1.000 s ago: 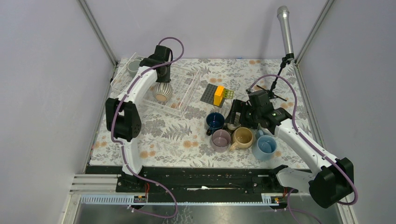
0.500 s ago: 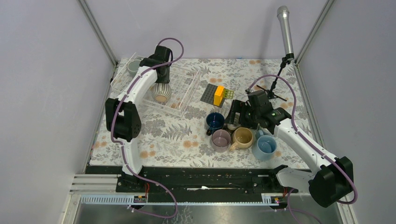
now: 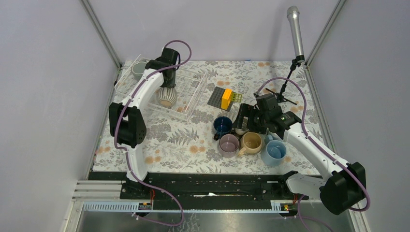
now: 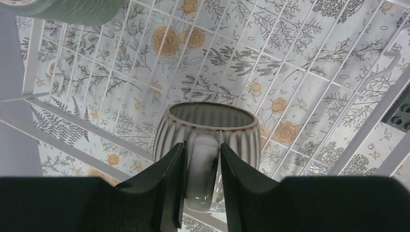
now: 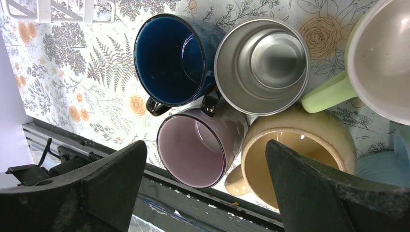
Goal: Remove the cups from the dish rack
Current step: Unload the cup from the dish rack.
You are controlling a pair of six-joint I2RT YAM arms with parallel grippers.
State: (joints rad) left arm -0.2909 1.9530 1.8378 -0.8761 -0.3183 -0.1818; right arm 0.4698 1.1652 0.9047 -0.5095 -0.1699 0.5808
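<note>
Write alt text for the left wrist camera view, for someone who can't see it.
The left tool grips the handle of a ribbed grey-white mug, its mouth facing away, with the white wire dish rack and floral tablecloth behind it. Part of a smooth grey-green cup shows at the top left corner.
</note>
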